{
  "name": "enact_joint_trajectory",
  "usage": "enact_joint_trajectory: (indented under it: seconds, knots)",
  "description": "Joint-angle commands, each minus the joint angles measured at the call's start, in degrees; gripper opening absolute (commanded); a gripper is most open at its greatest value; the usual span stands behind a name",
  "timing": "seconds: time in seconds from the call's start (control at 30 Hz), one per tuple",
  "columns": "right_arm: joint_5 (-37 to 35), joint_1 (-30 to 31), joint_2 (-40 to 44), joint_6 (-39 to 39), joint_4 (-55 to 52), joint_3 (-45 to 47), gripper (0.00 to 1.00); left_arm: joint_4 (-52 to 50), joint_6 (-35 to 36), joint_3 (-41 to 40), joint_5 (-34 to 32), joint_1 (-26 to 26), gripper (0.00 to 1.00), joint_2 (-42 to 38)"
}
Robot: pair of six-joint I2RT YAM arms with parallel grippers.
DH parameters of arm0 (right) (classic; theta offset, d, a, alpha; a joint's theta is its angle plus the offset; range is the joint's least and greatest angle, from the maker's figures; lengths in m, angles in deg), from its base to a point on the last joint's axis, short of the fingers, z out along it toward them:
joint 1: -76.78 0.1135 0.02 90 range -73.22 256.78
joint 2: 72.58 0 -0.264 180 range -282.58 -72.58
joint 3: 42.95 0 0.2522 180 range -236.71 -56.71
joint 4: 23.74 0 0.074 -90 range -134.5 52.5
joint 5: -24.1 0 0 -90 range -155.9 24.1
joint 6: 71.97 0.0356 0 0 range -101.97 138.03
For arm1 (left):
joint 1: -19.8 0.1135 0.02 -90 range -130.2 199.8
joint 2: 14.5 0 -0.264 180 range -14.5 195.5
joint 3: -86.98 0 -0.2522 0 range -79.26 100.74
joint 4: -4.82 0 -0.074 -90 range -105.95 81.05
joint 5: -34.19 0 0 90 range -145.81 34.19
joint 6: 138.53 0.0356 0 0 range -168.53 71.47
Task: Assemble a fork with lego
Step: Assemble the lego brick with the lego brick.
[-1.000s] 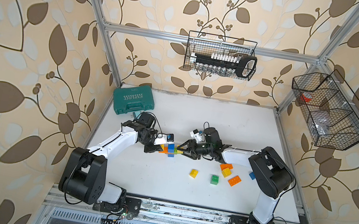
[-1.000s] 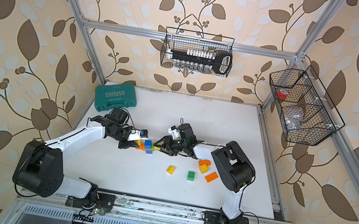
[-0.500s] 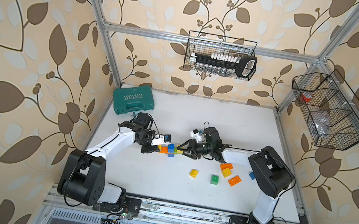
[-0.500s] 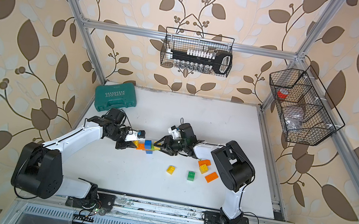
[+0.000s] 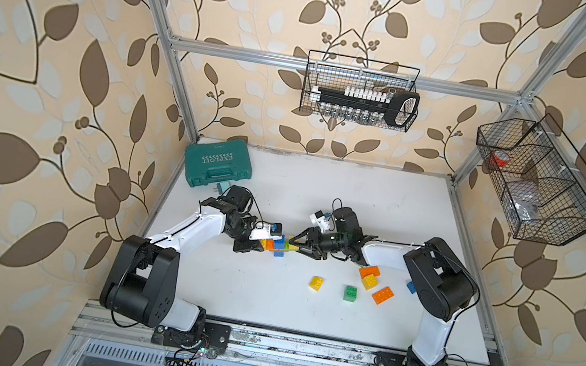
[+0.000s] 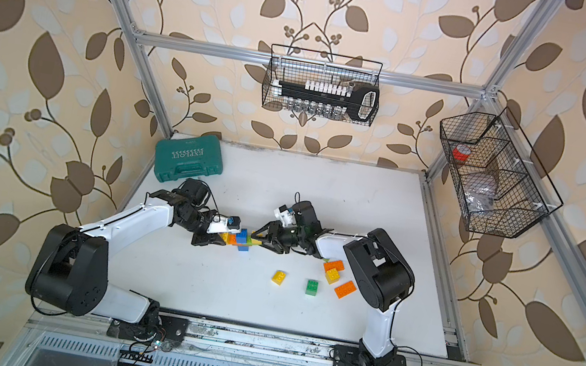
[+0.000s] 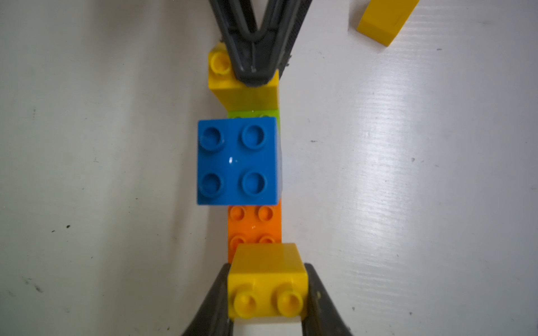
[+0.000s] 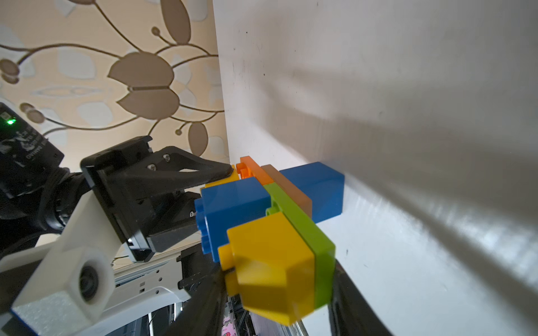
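A lego assembly lies low over the white table's middle, spanning both grippers. It has a yellow brick at one end, then orange, a blue brick on top, a green plate and a second yellow brick. A brown plate and another blue brick sit on its underside. My left gripper is shut on the first yellow brick. My right gripper is shut across the other yellow brick and the green plate.
Loose bricks lie toward the front right: yellow, green, orange, yellow, orange, and blue by the right arm. A teal case sits back left. Wire baskets hang on the frame.
The left wrist has shifted slightly. The assembly stays in the same spot between both grippers, and both grips hold.
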Motion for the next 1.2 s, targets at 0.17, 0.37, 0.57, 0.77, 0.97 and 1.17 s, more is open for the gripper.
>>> enact_joint_trajectory:
  seconds: [0.17, 0.37, 0.57, 0.77, 0.97, 1.17]
  knots:
    - [-0.3, -0.2, -2.2, -0.4, -1.2, -1.2, 0.51, -0.7, -0.7, 3.3, 1.8, -0.4, 0.00, 3.9]
    - [-0.2, -0.6, -2.3, -0.4, -1.0, -0.8, 0.50, -1.1, -0.4, 3.0, 1.2, -0.4, 0.00, 4.1]
    - [0.1, -0.8, -2.5, -0.4, -0.6, -0.4, 0.50, -0.7, 0.3, 1.8, -1.5, -0.4, 0.00, 3.9]
    - [0.2, -0.8, -2.7, -0.1, -0.1, -0.1, 0.50, -0.5, -1.3, 3.2, -4.6, -0.8, 0.00, 5.2]
    - [0.3, -0.8, -2.7, 0.0, 0.2, 0.0, 0.50, -1.9, -0.3, 4.3, -6.4, -1.6, 0.00, 6.4]
    - [0.5, -0.9, -2.9, 0.2, 0.7, 0.1, 0.50, -1.9, 0.8, 3.3, -6.8, -2.5, 0.00, 6.2]
